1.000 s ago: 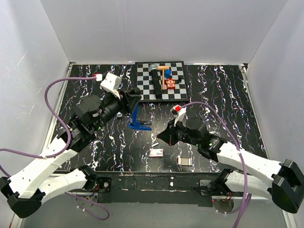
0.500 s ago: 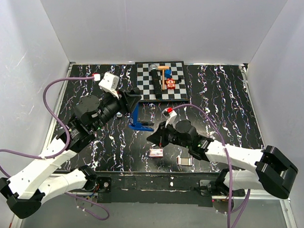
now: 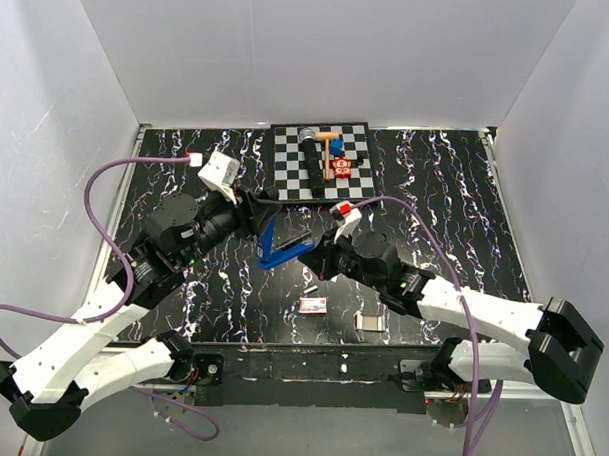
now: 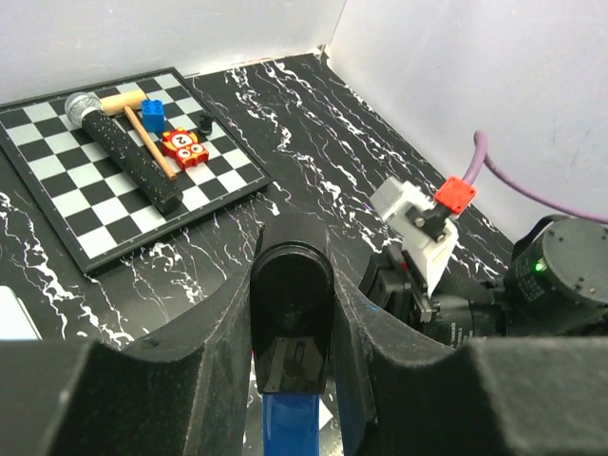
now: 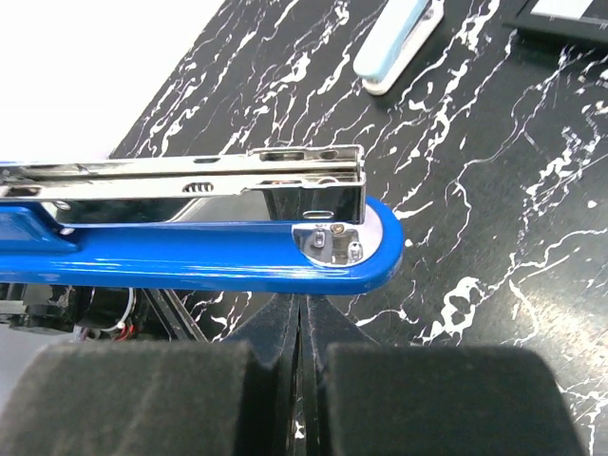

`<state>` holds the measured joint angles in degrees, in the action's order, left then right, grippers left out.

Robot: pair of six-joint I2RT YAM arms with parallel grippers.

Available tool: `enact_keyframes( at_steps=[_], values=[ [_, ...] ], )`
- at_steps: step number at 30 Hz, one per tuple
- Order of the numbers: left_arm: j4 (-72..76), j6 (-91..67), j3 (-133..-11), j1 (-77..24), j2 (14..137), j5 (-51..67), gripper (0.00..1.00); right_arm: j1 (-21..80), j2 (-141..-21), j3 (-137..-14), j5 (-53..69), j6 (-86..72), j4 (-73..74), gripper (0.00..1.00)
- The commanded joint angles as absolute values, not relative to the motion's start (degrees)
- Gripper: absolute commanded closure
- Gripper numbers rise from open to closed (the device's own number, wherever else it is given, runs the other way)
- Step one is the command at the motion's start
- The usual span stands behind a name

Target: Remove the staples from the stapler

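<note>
**Left gripper clamped on the stapler, right gripper shut at its front end**

The stapler (image 3: 282,250) is near the middle of the black marbled table (image 3: 435,203), just in front of the checkered board (image 3: 358,185). The left gripper (image 3: 262,211) reaches in from the left and grips the stapler's upper end. In the left wrist view its fingers (image 4: 226,328) press on both sides of a glossy dark part, with the blue body showing directly below it.

The right gripper (image 3: 320,255) comes in from the right and its tip is at the stapler's near end. In the right wrist view its jaws are pressed together with nothing between them. They sit just under the rounded front of the blue base. Whether they touch the base cannot be told. In that same view the shiny metal staple channel (image 5: 204,182) runs along the top of the blue base, and a small metal plate sits at the base's tip.

On the board lie a black speckled cylinder (image 3: 311,162), a wooden hammer (image 3: 326,151), a blue block (image 3: 336,147) and a red block (image 3: 342,169). Two small flat boxes (image 3: 313,305) (image 3: 369,321) lie on the table near the front edge, apart from the stapler. A pale blue object (image 5: 393,43) lies on the table beyond the stapler in the right wrist view.
</note>
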<state>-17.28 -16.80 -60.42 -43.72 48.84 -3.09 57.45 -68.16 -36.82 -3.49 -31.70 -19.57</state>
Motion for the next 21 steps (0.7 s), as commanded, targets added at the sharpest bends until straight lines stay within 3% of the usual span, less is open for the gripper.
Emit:
enact_keyframes(
  at_steps=[1,21],
  values=[
    [-17.0,-18.4,-63.7,-43.8,46.8,0.0,1.00,57.7,-65.6,-40.6,-6.6,-26.5,-18.5,0.99],
    [-18.1,-17.1,-64.5,-43.8,47.6,7.8,1.00,57.4,-53.5,-48.6,-4.3,-9.1,-0.1,0.99]
  ],
)
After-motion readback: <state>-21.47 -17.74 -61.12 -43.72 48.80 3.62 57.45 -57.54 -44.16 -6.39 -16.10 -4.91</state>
